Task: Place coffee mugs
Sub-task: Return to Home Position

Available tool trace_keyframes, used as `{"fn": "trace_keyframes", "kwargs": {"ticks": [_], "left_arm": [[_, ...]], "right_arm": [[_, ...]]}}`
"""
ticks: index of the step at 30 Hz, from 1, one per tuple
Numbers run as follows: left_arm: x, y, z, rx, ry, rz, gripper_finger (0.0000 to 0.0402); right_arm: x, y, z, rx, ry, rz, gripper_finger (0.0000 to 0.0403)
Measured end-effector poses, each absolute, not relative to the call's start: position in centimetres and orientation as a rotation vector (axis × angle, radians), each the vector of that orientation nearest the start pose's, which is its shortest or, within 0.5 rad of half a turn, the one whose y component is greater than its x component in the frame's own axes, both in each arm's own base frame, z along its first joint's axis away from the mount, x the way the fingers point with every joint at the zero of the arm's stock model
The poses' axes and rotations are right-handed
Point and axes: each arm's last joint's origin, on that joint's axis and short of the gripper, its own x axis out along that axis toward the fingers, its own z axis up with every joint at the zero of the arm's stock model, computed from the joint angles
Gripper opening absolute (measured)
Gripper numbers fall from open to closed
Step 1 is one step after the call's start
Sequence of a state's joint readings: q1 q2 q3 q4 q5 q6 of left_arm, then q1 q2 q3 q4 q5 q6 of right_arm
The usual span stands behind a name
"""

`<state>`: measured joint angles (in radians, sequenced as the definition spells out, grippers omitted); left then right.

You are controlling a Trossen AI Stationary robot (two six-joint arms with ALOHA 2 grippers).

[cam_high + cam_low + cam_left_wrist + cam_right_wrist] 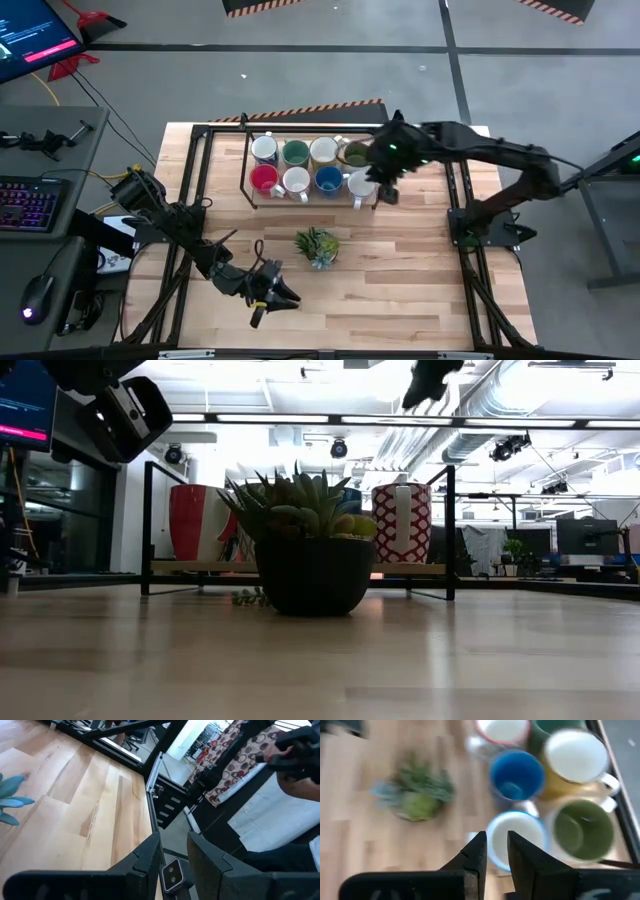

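1. All eight coffee mugs (pixel 296 182) stood in two rows on the black wire shelf (pixel 246 168) at the centre of the high view. None stood on the bare tabletop (pixel 410 280).
2. The right gripper (pixel 495 836) hovered over the shelf's right end, above a blue-rimmed white mug (pixel 530 832), its fingers pressed nearly together and empty.
3. The left gripper (pixel 277 297) waited at lower left, likewise drawn together and holding nothing.
4. The placing looked finished, and only pulling the right arm away seemed left to do.

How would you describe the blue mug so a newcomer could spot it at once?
On the table stands a black rack holding two rows of mugs. In the row nearer the plant, the blue mug is third from the left; it alone is blue inside.
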<state>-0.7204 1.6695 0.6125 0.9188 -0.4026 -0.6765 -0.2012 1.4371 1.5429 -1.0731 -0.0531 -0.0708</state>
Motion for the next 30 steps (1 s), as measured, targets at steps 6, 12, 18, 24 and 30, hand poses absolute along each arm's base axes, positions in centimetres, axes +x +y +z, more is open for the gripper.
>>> {"fn": "trace_keyframes", "kwargs": {"ticks": [6, 12, 18, 24, 30], "left_arm": [[23.6, -19.6, 17.3, -0.578, 0.332, -0.337, 0.0087], [20.9, -17.0, 20.5, -0.505, 0.511, -0.302, 0.0087], [16.9, -13.3, 24.3, -0.409, 0.548, -0.278, 0.0087], [13.5, -10.3, 25.7, -0.337, 0.549, -0.171, 0.0087], [11.9, -9.0, 26.1, -0.259, 0.475, -0.161, 0.0087]], "right_arm": [[23.5, -0.8, 40.3, 0.068, 0.851, 0.028, 0.0053], [20.8, 2.3, 42.0, 0.059, 0.767, 0.054, 0.0053], [20.0, 4.7, 41.4, -0.002, 0.728, 0.07, 0.0053], [19.3, 5.9, 36.3, 0.075, 0.56, 0.057, 0.0053], [17.9, 5.8, 30.4, 0.216, 0.295, 0.099, 0.0053]]}}
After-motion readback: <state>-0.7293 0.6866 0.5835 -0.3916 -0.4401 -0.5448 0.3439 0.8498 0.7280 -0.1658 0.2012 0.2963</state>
